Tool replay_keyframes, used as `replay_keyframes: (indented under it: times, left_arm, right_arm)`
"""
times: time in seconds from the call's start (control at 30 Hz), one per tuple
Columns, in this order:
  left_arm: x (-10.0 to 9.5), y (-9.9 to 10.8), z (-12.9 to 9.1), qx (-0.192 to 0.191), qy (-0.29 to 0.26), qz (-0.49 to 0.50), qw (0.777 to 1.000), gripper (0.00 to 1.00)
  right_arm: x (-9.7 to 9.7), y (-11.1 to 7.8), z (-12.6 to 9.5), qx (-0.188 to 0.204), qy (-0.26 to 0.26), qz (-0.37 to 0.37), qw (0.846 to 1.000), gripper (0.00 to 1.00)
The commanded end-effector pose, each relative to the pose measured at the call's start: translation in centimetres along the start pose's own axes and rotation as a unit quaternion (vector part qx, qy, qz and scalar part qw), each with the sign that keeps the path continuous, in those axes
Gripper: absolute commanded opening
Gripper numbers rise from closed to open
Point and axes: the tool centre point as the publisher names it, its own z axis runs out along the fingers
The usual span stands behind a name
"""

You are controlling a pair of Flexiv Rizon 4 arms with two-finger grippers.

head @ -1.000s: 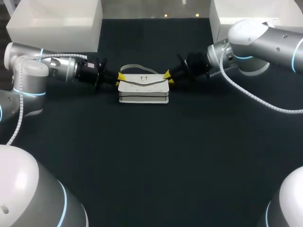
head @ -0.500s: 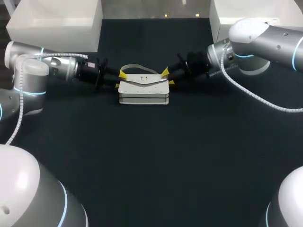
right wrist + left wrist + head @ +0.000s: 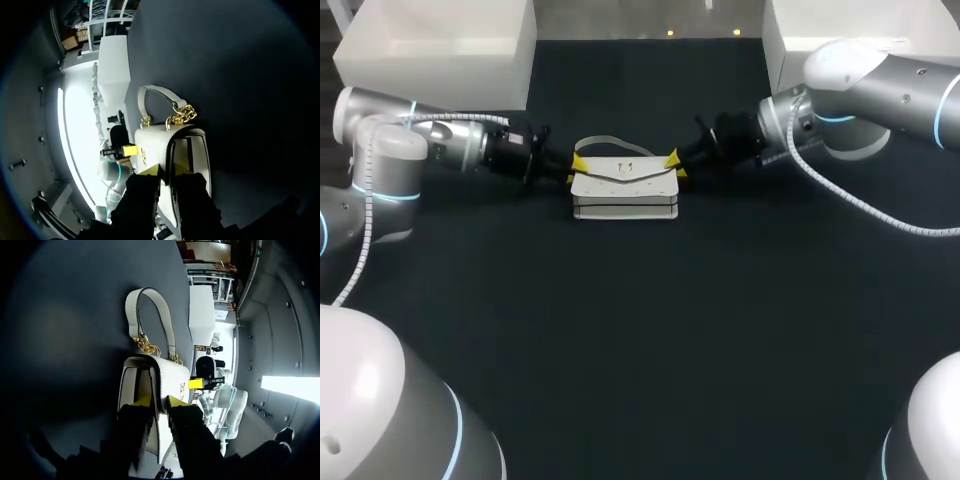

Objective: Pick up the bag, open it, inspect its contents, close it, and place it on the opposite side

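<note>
A white handbag (image 3: pixel 623 185) with a gold clasp lies on the dark table (image 3: pixel 640 330) at the middle back, its strap handle (image 3: pixel 608 142) lying behind it. My left gripper (image 3: pixel 576 165) is at the bag's left end, and my right gripper (image 3: pixel 673 163) is at its right end. In the left wrist view, the left gripper (image 3: pixel 160 401) pinches the bag's (image 3: pixel 170 375) end wall between its yellow tips. The handle (image 3: pixel 150 315) and gold chain lie ahead. In the right wrist view, the right gripper (image 3: pixel 166 170) is likewise shut on the bag's (image 3: pixel 155 142) other end.
A white box (image 3: pixel 435 45) stands at the back left corner and another white box (image 3: pixel 860 30) at the back right. Broad dark table surface lies in front of the bag, between my two arm bases.
Both grippers spread their fingers at the bag's ends half a second ago and have closed on them again. The bag has barely shifted.
</note>
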Motion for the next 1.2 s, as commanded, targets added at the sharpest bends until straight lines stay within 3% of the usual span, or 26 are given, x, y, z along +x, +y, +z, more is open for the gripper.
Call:
replay_keyframes:
  times: [0.03,0.07,0.1,0.23,0.3,0.37,0.43,0.53,0.63,0.97,1.13,1.2]
  left_arm:
    - [0.5,1.0,-0.9,0.010,0.003,0.010,1.000,1.00]
    - [0.8,1.2,-1.1,0.011,0.003,0.012,1.000,1.00]
    - [1.0,1.5,-1.4,0.014,0.004,0.013,1.000,1.00]
    - [1.4,2.7,-2.2,0.024,-0.002,0.014,1.000,1.00]
    - [1.4,3.3,-2.6,0.025,-0.001,0.015,1.000,0.95]
    - [1.4,3.8,-2.7,0.026,-0.003,0.015,1.000,0.86]
    - [1.4,4.3,-2.6,0.026,-0.011,0.012,1.000,0.69]
    - [1.4,4.7,-2.5,0.028,-0.026,0.007,0.999,0.53]
    - [1.2,4.8,-2.2,0.027,-0.034,0.004,0.999,0.44]
    - [0.7,4.8,-1.6,0.021,-0.060,-0.005,0.998,0.38]
    - [0.3,4.4,-1.4,0.019,-0.062,-0.011,0.998,0.28]
    - [0.2,4.3,-1.3,0.016,-0.062,-0.014,0.998,0.11]
  right_arm:
    - [0.2,0.0,-0.6,-0.002,-0.004,-0.001,1.000,0.45]
    - [0.2,-0.1,-0.8,-0.004,-0.007,-0.002,1.000,0.88]
    - [0.3,-0.1,-1.0,-0.006,-0.010,-0.002,1.000,1.00]
    - [0.4,-0.5,-2.0,-0.018,-0.037,-0.005,0.999,1.00]
    - [0.3,-0.7,-2.4,-0.021,-0.051,-0.007,0.998,1.00]
    - [0.1,-0.9,-2.9,-0.024,-0.065,-0.008,0.998,1.00]
    - [0.0,-1.0,-3.2,-0.020,-0.076,-0.012,0.997,1.00]
    - [-0.2,-1.3,-3.7,-0.016,-0.098,-0.017,0.995,1.00]
    - [-0.5,-1.5,-4.1,-0.010,-0.117,-0.023,0.993,1.00]
    - [-1.5,-1.6,-5.7,-0.012,-0.147,-0.031,0.989,1.00]
    - [-1.8,-1.6,-6.2,-0.013,-0.157,-0.033,0.987,1.00]
    - [-2.0,-1.6,-6.5,-0.012,-0.159,-0.033,0.987,1.00]
